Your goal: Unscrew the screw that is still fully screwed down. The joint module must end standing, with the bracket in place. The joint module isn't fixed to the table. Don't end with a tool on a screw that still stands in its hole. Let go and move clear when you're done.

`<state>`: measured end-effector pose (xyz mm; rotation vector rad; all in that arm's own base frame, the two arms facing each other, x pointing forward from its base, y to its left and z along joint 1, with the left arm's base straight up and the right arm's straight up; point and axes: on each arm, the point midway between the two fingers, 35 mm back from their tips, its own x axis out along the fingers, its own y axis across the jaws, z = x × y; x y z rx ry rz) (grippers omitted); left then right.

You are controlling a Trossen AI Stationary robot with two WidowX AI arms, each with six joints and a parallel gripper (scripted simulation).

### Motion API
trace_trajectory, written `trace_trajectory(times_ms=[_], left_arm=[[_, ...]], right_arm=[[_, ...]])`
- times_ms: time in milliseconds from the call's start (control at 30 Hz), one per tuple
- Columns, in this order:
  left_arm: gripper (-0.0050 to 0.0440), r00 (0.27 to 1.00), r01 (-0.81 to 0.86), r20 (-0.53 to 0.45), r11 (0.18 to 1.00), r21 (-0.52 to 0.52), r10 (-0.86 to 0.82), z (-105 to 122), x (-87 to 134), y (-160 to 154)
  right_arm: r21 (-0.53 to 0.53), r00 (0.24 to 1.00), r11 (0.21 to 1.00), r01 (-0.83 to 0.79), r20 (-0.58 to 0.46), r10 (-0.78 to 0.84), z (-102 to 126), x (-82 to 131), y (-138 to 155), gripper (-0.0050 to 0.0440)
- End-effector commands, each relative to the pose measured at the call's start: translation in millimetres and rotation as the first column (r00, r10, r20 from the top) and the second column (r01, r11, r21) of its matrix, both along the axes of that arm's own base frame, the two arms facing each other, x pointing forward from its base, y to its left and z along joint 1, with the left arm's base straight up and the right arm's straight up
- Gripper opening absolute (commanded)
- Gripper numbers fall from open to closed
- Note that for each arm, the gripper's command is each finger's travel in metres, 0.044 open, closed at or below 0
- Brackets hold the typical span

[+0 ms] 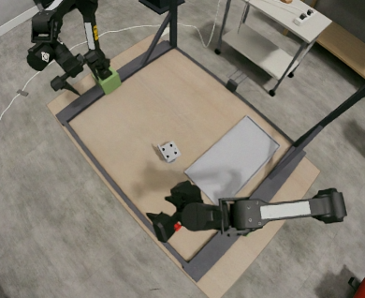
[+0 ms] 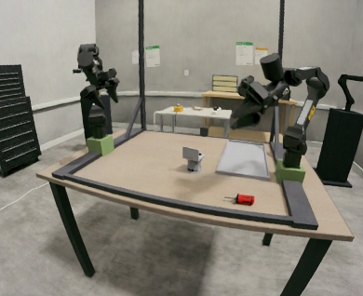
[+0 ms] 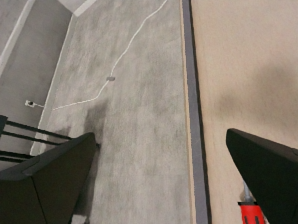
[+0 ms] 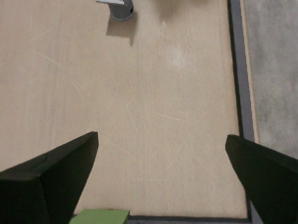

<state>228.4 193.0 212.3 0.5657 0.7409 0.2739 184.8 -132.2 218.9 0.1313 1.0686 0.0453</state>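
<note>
The joint module (image 2: 194, 166) (image 4: 121, 11) stands upright on the table. Its pale bracket (image 1: 170, 151) (image 2: 191, 153) is on top, with several dark spots on its face; how deep each screw sits is too small to tell. A red-handled screwdriver (image 1: 177, 227) (image 2: 246, 199) (image 3: 251, 214) lies on the table near the front edge, partly hidden by the left gripper in the top view. My left gripper (image 1: 157, 206) (image 3: 160, 137) is open and empty, high above the table on the screwdriver's side. My right gripper (image 2: 109, 103) (image 4: 162, 139) is open and empty, raised near its own base, far from the module.
A shallow grey tray (image 1: 237, 150) (image 2: 243, 160) lies between the module and the left arm's green base (image 2: 290, 172). A dark frame rail (image 2: 170, 201) (image 3: 196, 125) runs along the table edge, beside the screwdriver. Dark upright posts (image 2: 141, 60) stand at the back.
</note>
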Motion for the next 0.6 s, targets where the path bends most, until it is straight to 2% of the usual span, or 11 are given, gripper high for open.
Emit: trace_trajectory(times_ms=[0,533,567], left_arm=[[0.04,1.0,0.0,0.018,1.0,0.017,0.0,9.0,0.6,0.5],[0.04,1.0,0.0,0.018,1.0,0.017,0.0,9.0,0.6,0.5],[0.04,0.999,-0.025,0.039,1.0,0.008,0.025,8.3,-1.3,1.7]], right_arm=[[-0.018,1.0,1.0,-0.002,0.016,0.002,5.6,0.6,-0.3,0.04],[-0.018,1.0,1.0,-0.002,0.016,0.002,5.6,0.6,-0.3,0.04],[-0.032,1.0,0.999,0.019,0.02,-0.019,3.4,-0.1,-2.8,0.04]])
